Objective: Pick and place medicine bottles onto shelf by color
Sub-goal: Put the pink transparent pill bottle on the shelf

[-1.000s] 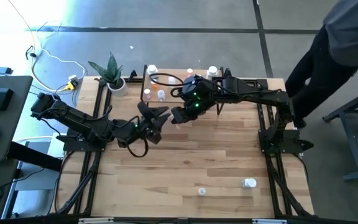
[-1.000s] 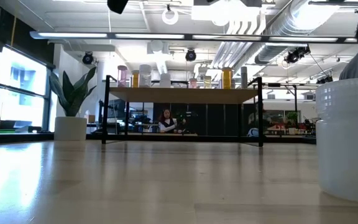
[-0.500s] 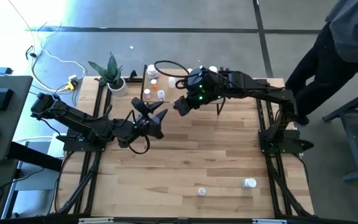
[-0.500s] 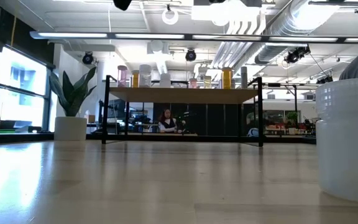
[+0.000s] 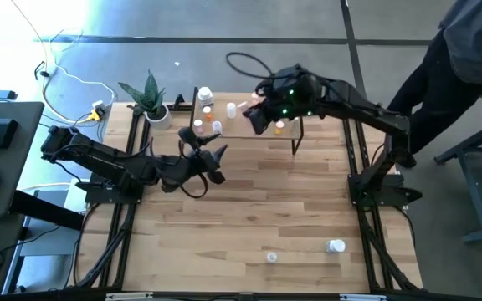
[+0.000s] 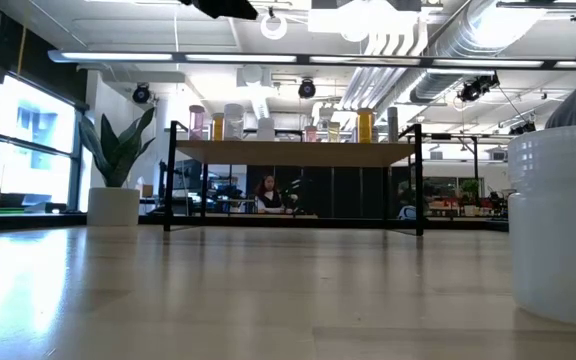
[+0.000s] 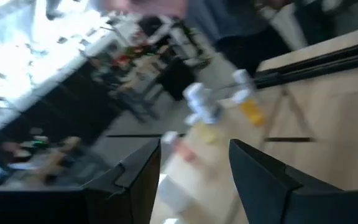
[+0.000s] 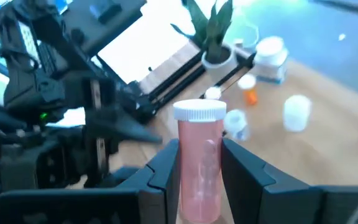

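Observation:
My right gripper [image 5: 256,117] hangs above the shelf [image 5: 262,132], a low light-wood board on black legs at the table's far side, and is shut on a pink medicine bottle [image 8: 200,163] with a white cap. Several small bottles [image 5: 207,109] stand on the shelf top, in a row in the low view [image 6: 233,122]. My left gripper [image 5: 216,155] is level, just in front of the shelf's left end, open with nothing between its fingers [image 7: 135,171]. Two more bottles [image 5: 335,246] [image 5: 272,257] lie near the table's near edge. My right gripper pinches the pink bottle's body [image 8: 199,177] between its two fingers [image 8: 166,168], one on each side. The bottle lies along the fingers, its white cap [image 8: 200,112] sticking out past the tips. The fingers slant down from the table's right side, and the bottle is lifted clear above the shelf.
A potted plant [image 5: 151,102] stands at the far left corner, beside the shelf. A large white container [image 6: 560,232] is close to the low camera on the right. A person [image 5: 463,58] stands beyond the table's far right corner. Bare planks lie in the table's middle.
My right gripper has risen and gone toward the far edge, from in front of the shelf to above it, rolling as it went and keeping the pink bottle. My left gripper has rolled about its own pointing line, staying almost in place and open.

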Motion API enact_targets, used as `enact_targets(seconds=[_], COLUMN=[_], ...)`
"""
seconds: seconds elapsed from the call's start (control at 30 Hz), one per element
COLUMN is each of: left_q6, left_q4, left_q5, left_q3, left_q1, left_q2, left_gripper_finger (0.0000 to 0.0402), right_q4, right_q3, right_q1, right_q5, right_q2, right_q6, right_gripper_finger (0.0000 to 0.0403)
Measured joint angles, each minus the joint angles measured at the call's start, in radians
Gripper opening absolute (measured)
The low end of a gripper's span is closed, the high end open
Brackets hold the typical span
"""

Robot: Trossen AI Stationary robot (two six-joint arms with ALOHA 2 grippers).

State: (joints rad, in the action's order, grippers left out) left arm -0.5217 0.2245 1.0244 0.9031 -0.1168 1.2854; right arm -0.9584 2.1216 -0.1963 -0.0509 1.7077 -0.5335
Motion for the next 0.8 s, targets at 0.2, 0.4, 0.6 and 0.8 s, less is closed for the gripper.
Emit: enact_targets(seconds=[0.2,0.4,0.6,0.8], left_q6=[0.297,0.437,0.467,0.534], left_q4=[-0.133,-0.197,-0.198,-0.199], left_q5=[-0.22,-0.399,-0.616,-0.701], left_q3=[0.0,0.0,0.0,0.0], left_q1=[0.053,0.126,0.184,0.217], left_q2=[0.0,0.0,0.0,-0.003], left_gripper_finger=[0.018,0.018,0.018,0.018], right_q4=[0.02,0.065,0.128,0.169], right_q3=[0.0,0.0,0.0,0.0], right_q1=[-0.062,-0.121,-0.165,-0.188], right_q5=[-0.001,-0.001,0.0,0.001], right_q2=[-0.047,-0.094,-0.134,-0.155], right_q6=[0.089,0.212,0.396,0.534], right_gripper_finger=[0.009,0.009,0.009,0.009])
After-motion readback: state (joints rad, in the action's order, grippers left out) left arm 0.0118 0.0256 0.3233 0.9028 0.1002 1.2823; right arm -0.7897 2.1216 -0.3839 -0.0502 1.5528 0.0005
